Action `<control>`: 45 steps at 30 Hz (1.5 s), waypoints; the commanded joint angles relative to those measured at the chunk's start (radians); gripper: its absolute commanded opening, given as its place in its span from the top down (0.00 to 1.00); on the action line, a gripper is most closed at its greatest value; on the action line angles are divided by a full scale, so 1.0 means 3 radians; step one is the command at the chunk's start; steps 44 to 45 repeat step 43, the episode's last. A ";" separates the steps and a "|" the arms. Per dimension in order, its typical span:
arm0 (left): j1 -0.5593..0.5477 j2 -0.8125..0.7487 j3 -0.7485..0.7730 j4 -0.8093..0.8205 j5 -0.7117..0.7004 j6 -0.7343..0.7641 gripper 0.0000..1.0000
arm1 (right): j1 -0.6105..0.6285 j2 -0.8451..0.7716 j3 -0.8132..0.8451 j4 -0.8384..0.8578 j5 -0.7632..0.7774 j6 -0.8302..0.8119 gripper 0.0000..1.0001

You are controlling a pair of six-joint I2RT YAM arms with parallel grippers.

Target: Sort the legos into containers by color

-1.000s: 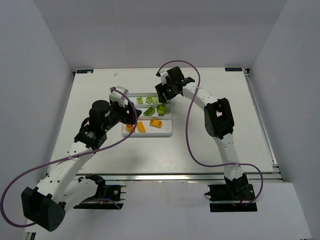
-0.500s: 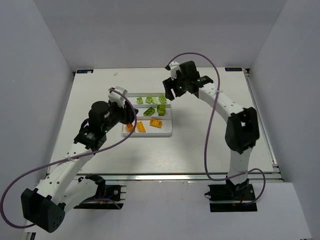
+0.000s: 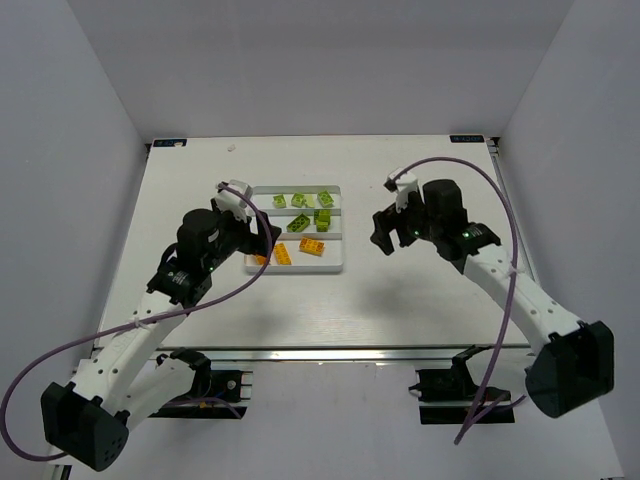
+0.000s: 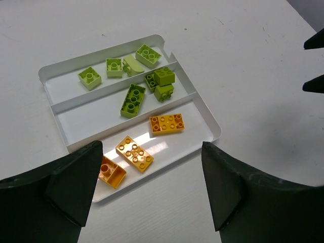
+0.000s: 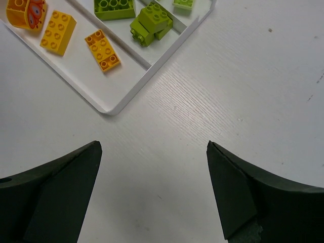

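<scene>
The white tray (image 3: 342, 240) lies mid-table with three compartments. Several lime green legos (image 3: 300, 200) lie in the far compartment, and more green ones (image 3: 322, 218) lie in the middle one. Three orange legos (image 3: 311, 246) lie in the near compartment. In the left wrist view the tray (image 4: 212, 132) shows green bricks (image 4: 132, 99) and orange bricks (image 4: 167, 123). My left gripper (image 3: 262, 236) (image 4: 151, 144) is open and empty above the tray's near left edge. My right gripper (image 3: 383, 236) (image 5: 153, 144) is open and empty over bare table right of the tray (image 5: 109, 109).
White walls enclose the table on three sides. A metal rail (image 3: 520, 240) runs along the right edge and another along the front edge (image 3: 330, 350). Purple cables (image 3: 470, 170) loop off both arms. The right gripper's fingertips (image 4: 315, 83) show at the right edge of the left wrist view.
My right arm has swung from over the tray's far right corner to the right and nearer, off the tray. The left arm has barely moved.
</scene>
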 commanded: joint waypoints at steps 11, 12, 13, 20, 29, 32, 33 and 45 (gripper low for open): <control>-0.0045 -0.0273 -0.0027 -0.0032 0.0202 -0.0039 0.07 | -0.0052 -0.1161 -0.1076 0.0358 0.0210 0.0031 0.11; -0.0045 -0.0258 -0.0022 -0.0037 0.0207 -0.0033 0.07 | -0.0042 -0.1201 -0.1097 0.0399 0.0210 0.0031 0.11; -0.0045 -0.0253 -0.0017 -0.0047 0.0212 -0.0008 0.07 | -0.0047 -0.1207 -0.1098 0.0399 0.0225 0.0051 0.11; -0.0045 -0.0365 -0.0027 -0.0027 0.0223 0.0023 0.05 | -0.0082 -0.1258 -0.1098 0.0389 0.0363 0.0092 0.11; -0.0045 -0.0416 -0.0037 0.0014 0.0335 0.0043 0.05 | -0.0184 -0.1309 -0.1118 0.0425 0.0440 0.0133 0.11; -0.0045 -0.0437 -0.0047 0.0030 0.0355 0.0059 0.05 | -0.0200 -0.1279 -0.1103 0.0425 0.0455 0.0164 0.11; -0.0045 -0.0442 -0.0047 0.0025 0.0361 0.0064 0.05 | -0.0215 -0.1258 -0.1103 0.0425 0.0455 0.0169 0.11; -0.0045 -0.0544 -0.0103 0.0086 0.0391 0.0105 0.04 | -0.0328 -0.1268 -0.1108 0.0430 0.0506 0.0169 0.11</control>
